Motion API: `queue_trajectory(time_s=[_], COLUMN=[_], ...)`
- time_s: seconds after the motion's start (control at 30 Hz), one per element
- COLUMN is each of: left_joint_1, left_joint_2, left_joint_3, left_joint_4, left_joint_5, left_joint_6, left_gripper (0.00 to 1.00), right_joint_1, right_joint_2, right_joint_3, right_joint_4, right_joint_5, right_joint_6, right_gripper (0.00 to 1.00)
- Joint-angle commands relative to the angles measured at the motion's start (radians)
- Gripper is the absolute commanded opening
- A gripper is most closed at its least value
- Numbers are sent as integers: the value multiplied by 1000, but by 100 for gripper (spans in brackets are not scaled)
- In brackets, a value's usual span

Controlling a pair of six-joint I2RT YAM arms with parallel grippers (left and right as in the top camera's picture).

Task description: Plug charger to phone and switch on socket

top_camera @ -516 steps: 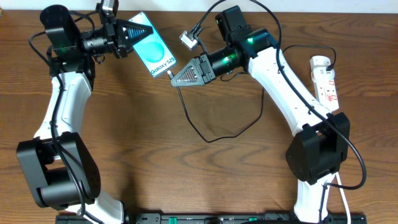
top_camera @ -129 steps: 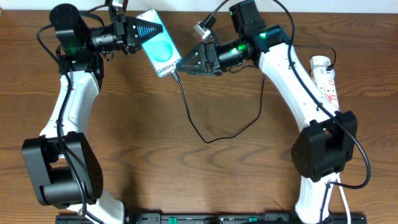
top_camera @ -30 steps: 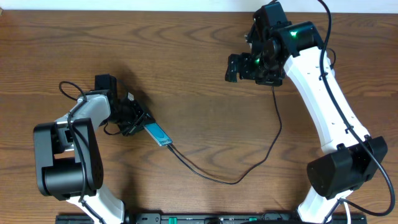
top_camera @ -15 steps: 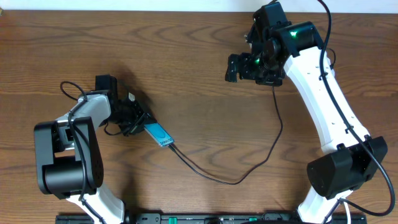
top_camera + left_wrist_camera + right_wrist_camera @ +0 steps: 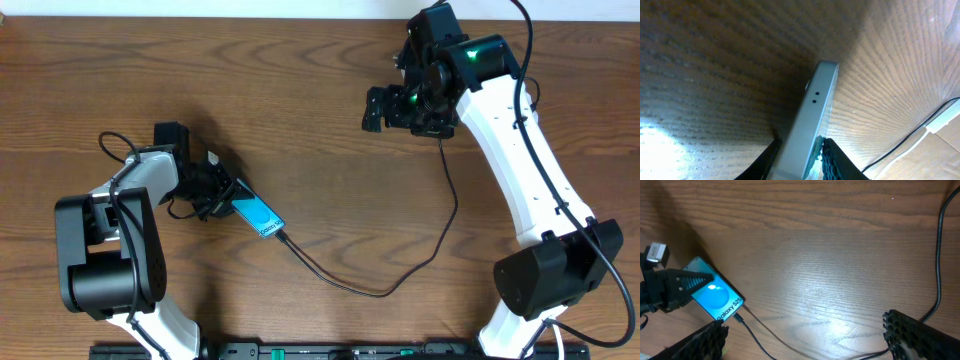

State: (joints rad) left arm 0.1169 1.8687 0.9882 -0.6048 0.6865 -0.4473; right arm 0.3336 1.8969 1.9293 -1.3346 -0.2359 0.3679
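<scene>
Closest to the arms' bases, the charger (image 5: pixel 370 293) lies slack on the wooden table (image 5: pixel 320 150). Its thin black cable sags in a loop toward the front edge. From the loop one run climbs left to the phone (image 5: pixel 258 216), and the slim connector tip meets the phone's lower short end, seemingly seated in it. The other run rises right and passes under the right arm's wrist, where its end is hidden.

The phone sits left of centre, low over the table, and is angled so that its cyan-and-white screen faces partly upward. Its upper end is inside the left gripper (image 5: pixel 228 194), which reaches in from the left with its arm folded close to the table. In the left wrist view the phone's pale edge (image 5: pixel 807 125) runs up between the two fingers (image 5: pixel 832 157). They stand narrow and close to it on either side. Whether they are pressing it or only flanking it cannot be told.

Farther back and to the right, well apart from the phone, the right gripper (image 5: pixel 374 108) hangs above bare wood. Its own camera shows the fingers (image 5: pixel 920 330) spread wide with nothing between them. That view looks down across the table at the lit "Galaxy S25" screen and the cable leaving it.
</scene>
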Motion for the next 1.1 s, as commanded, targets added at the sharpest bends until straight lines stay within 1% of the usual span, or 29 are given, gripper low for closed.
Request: queue_trajectory(time_s=[0.0, 0.27, 0.3, 0.37, 0.6, 0.63, 0.77, 0.93, 1.07], left_joint_1=[1, 1, 2, 1, 1, 2, 2, 2, 2], left_joint_2=[29, 29, 29, 29, 29, 29, 29, 29, 29], left_joint_3=[-5, -5, -5, -5, -5, -5, -5, -5, -5], left_joint_4=[-23, -63, -68, -68, -68, -68, -72, -69, -57], left_joint_5=[-51, -56, -65, -79, -78, -78, -78, -80, -131], left_joint_6=[10, 28, 28, 29, 28, 29, 29, 29, 27], left_gripper=[28, 29, 30, 40, 41, 45, 50, 49, 49], right_joint_1=[9, 9, 9, 9, 9, 9, 9, 9, 9], right_joint_2=[-28, -28, -28, -28, -28, -28, -28, -28, -28], right_joint_3=[6, 6, 6, 6, 6, 6, 6, 6, 6], right_joint_4=[3, 4, 5, 6, 6, 7, 7, 8, 8], right_joint_5=[-6, -6, -6, -6, -6, -6, -6, -6, -6], right_joint_6=[13, 13, 13, 13, 13, 13, 13, 13, 13], right_gripper=[99, 99, 99, 99, 99, 99, 99, 99, 99])
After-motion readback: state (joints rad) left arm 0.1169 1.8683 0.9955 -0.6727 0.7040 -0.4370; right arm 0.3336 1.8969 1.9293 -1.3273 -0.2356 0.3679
